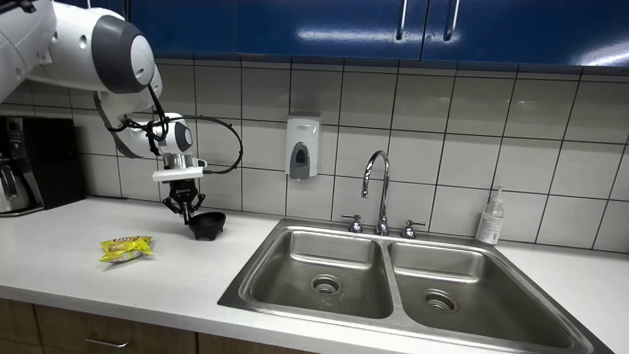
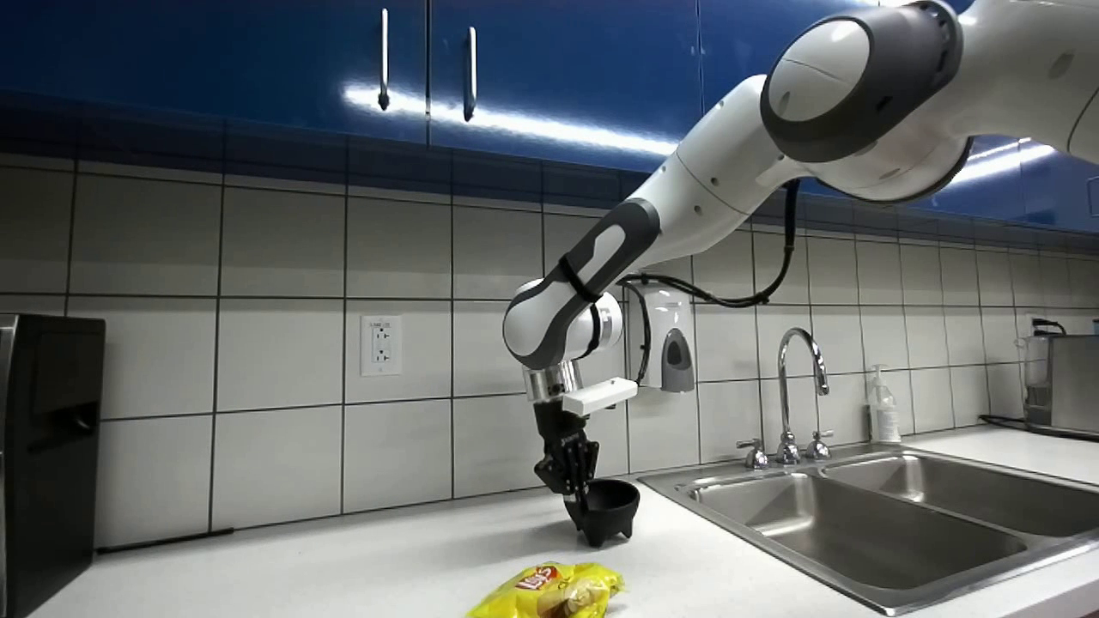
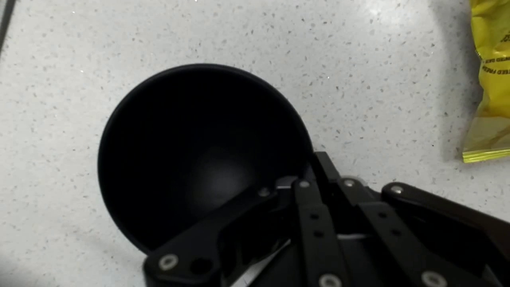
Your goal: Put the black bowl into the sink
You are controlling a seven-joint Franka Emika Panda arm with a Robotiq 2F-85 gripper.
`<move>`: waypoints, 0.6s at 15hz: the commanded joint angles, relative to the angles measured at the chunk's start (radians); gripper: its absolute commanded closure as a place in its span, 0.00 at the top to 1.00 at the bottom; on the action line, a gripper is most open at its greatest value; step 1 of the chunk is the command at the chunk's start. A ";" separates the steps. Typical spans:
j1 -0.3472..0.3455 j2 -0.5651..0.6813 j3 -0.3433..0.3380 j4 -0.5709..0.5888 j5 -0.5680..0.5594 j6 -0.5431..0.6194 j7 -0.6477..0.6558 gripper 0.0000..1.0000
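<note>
The black bowl (image 1: 208,227) is small and round with short feet. It is at the counter near the back wall, left of the sink in an exterior view, and it also shows there in an exterior view (image 2: 615,513). Its feet touch the counter. My gripper (image 1: 186,214) points down at the bowl's edge. In the wrist view the fingers (image 3: 313,171) are shut on the bowl's rim, one inside and one outside. The bowl's dark inside (image 3: 199,135) looks empty. The steel double sink (image 1: 248,275) also shows in an exterior view (image 2: 755,530).
A yellow chip bag (image 1: 127,249) lies on the counter in front of the bowl, also in the wrist view (image 3: 496,91). A faucet (image 1: 385,196) rises behind the sink. A soap bottle (image 1: 491,221) stands at the sink's back corner. A black coffee maker (image 1: 49,162) is at the far left.
</note>
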 commanded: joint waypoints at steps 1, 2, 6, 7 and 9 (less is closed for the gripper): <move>0.008 -0.005 -0.010 0.017 0.009 -0.020 -0.025 0.02; 0.009 -0.010 -0.011 0.011 0.008 -0.018 -0.022 0.02; 0.029 -0.080 -0.012 -0.050 -0.009 0.024 0.004 0.02; 0.034 -0.097 -0.011 -0.061 -0.011 0.032 0.008 0.02; 0.045 -0.140 -0.010 -0.092 -0.013 0.051 0.015 0.02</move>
